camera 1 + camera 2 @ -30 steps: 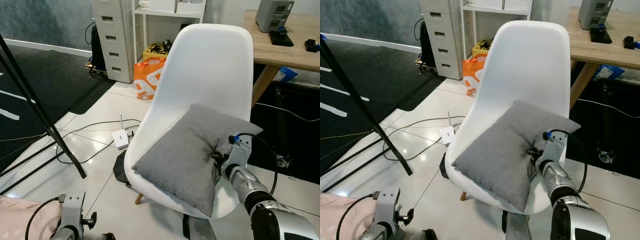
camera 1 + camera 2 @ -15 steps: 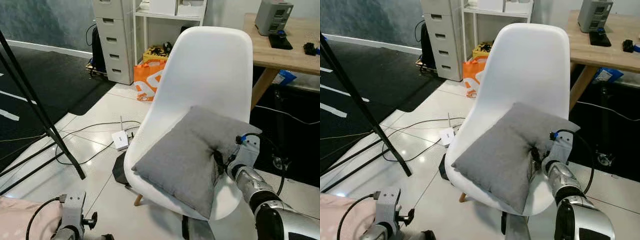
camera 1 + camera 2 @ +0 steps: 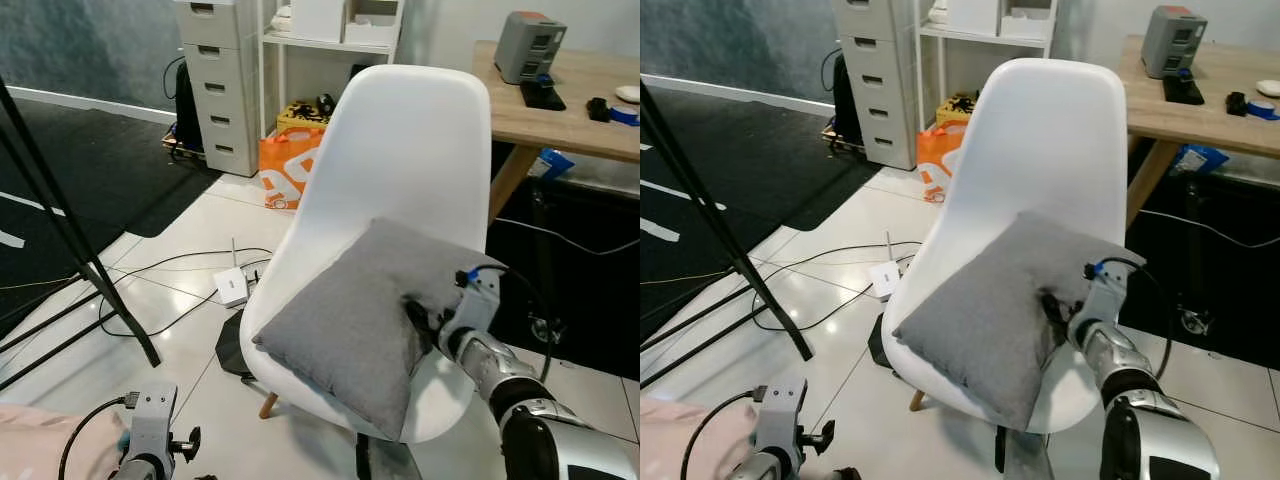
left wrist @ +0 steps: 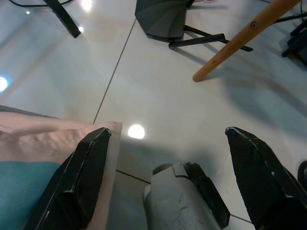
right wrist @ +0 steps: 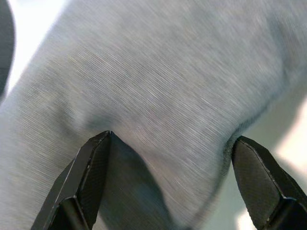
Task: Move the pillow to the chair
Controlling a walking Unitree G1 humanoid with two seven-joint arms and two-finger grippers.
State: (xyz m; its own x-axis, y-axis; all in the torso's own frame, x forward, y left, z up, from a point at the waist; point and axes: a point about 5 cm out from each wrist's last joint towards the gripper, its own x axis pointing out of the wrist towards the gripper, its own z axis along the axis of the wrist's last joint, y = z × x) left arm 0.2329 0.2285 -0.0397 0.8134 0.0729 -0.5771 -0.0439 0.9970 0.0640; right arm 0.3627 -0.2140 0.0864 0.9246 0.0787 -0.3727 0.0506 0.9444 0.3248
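The right gripper (image 3: 418, 318) is at the right edge of the grey pillow (image 3: 375, 310), its black fingers (image 5: 91, 177) spread wide apart with the pillow's cloth bulging between them; the tips press into the fabric, and a dent shows in the pillow's edge where they meet it. From these views I cannot tell whether the fingers truly pinch the cloth or only rest against it; they stand released rather than clenched

The pillow lies on the seat of the white chair (image 3: 420, 150), tilted, with its upper corner leaning against the lower part of the chair's back and its lower corner hanging over the front lip of the seat

The left gripper (image 4: 172, 182) hangs low beside the robot over the tiled floor (image 4: 158, 96), fingers wide apart and holding nothing. Beside it is a pink cloth (image 4: 43, 139), and a wooden chair leg (image 4: 240, 40) slants across the floor beyond it

Behind the chair an orange bag (image 3: 290, 170) stands on the floor next to a grey drawer unit (image 3: 220, 85). A wooden surface (image 3: 570, 100) at the right carries a grey device (image 3: 525, 45). Cables and a small white box (image 3: 230, 287) lie on the floor left of the chair, near a black tripod (image 3: 70, 240)
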